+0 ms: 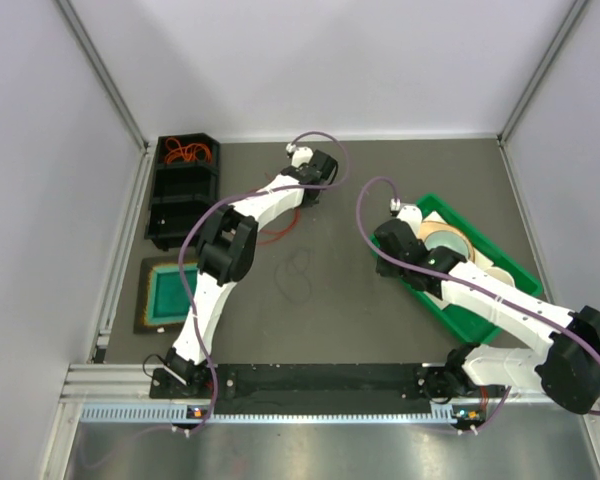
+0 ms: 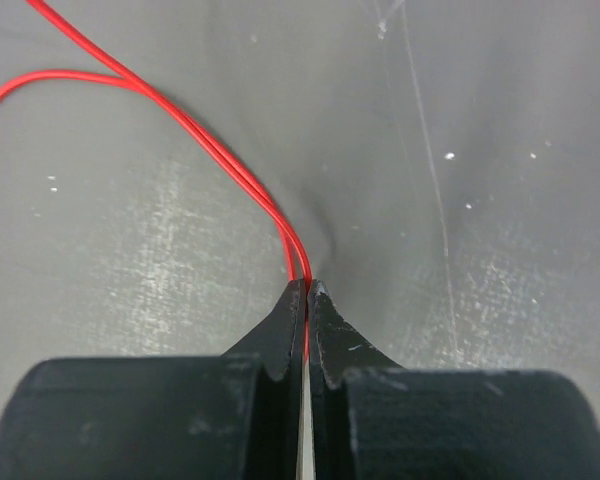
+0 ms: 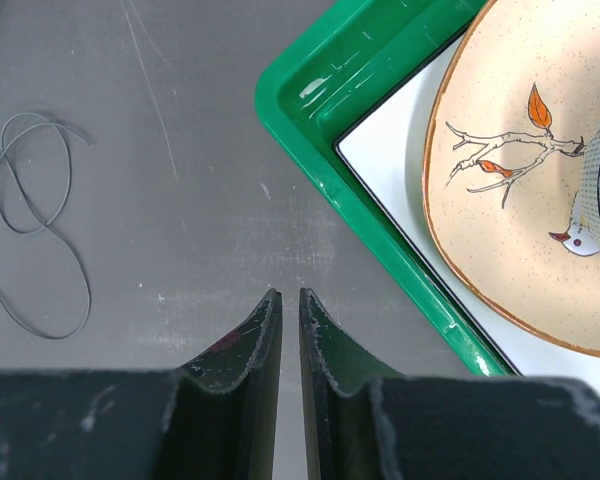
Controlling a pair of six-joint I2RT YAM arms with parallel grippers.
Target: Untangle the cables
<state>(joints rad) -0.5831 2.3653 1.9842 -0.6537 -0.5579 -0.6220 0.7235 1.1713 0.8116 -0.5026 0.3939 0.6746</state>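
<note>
Top external: dark cable (image 1: pixel 298 272) lies on grey table (image 1: pixel 380 330) (scuffed) between pale walls (image 1: pixel 40 150).

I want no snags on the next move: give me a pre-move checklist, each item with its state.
1. Left gripper shut on red cable: ok.
2. Red cable free of dark cable: cannot tell, left arm hides part.
3. Right gripper empty: ok.
4. Right gripper clear of green tray: ok, beside it.
5. Right jaws wide enough to take a cable: not ok, barely apart.
</note>
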